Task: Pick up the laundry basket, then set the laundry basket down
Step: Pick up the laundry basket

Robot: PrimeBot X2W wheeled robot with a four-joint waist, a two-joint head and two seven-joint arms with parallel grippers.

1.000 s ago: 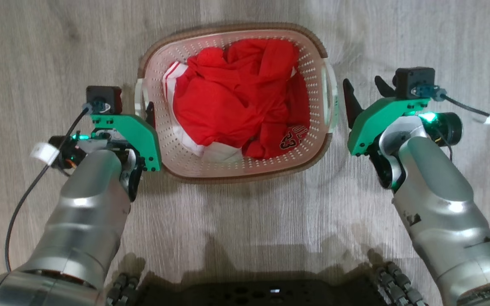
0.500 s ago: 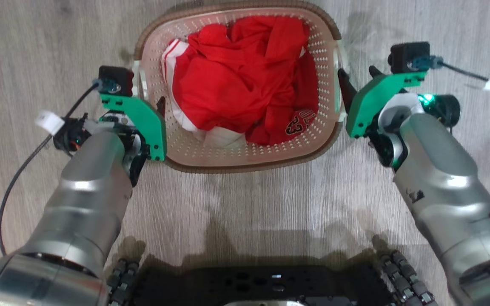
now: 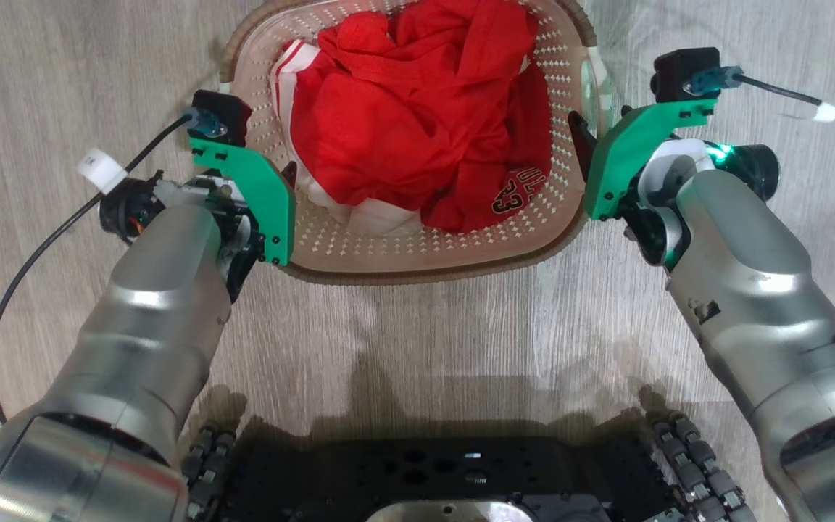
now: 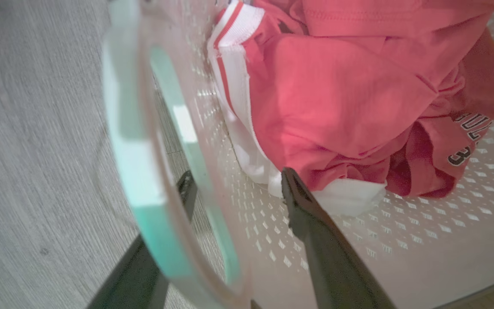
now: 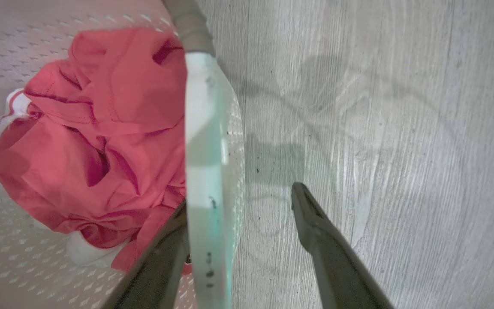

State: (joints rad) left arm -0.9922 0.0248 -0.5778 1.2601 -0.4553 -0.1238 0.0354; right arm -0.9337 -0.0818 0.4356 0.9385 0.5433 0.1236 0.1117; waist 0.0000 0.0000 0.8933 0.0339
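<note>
Laundry basket (image 3: 417,250) on floor at 12 o'clock, between arms. Left gripper (image 4: 237,176) and right gripper (image 5: 240,197) both spread wide, each straddling a white side handle, nothing pinched yet. Risk: uneven clamp, handle slips out, basket tips, red clothes (image 3: 417,123) spill.

The floor (image 3: 417,326) is pale grey wood-look plank (soft shadows fall across it). The laundry basket (image 3: 403,246) rests on its far part. The robot's dark base (image 3: 425,475) stands nearest.
</note>
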